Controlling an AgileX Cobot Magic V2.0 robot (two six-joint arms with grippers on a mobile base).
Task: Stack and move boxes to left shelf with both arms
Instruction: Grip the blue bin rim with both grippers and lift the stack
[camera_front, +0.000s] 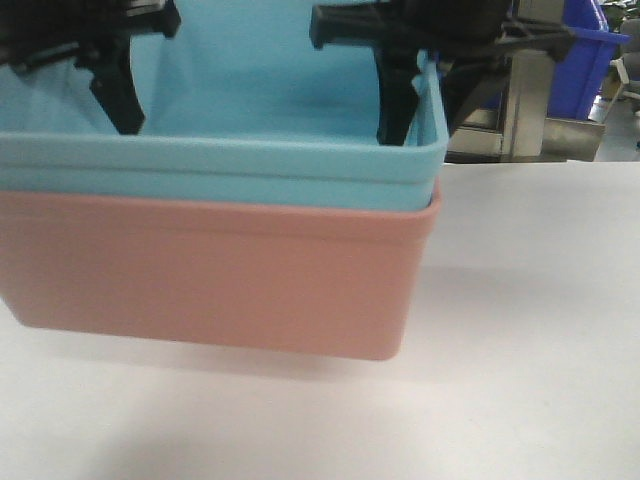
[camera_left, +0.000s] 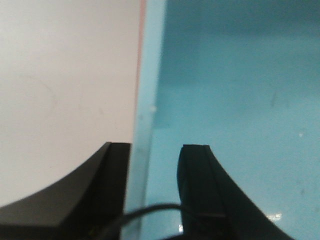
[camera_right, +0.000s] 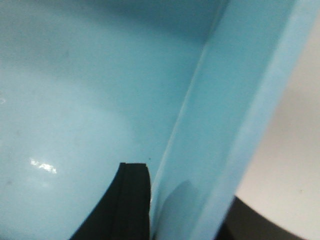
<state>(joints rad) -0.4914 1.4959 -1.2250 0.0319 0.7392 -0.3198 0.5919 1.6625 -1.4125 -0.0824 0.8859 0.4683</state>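
Light blue box (camera_front: 250, 165) is seen nested in the pink box (camera_front: 220, 280) on the white table (camera_front: 540, 300). Its left wall is straddled narrowly by the left gripper (camera_left: 155, 150); whether it is clamped cannot be told. Its right wall is pinched by the right gripper (camera_right: 190, 200), one finger inside and one outside. Both grippers are pointed downward.

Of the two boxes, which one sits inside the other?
The light blue box sits inside the pink box. Its rim shows just above the pink rim, and the pink one wraps around its outside.
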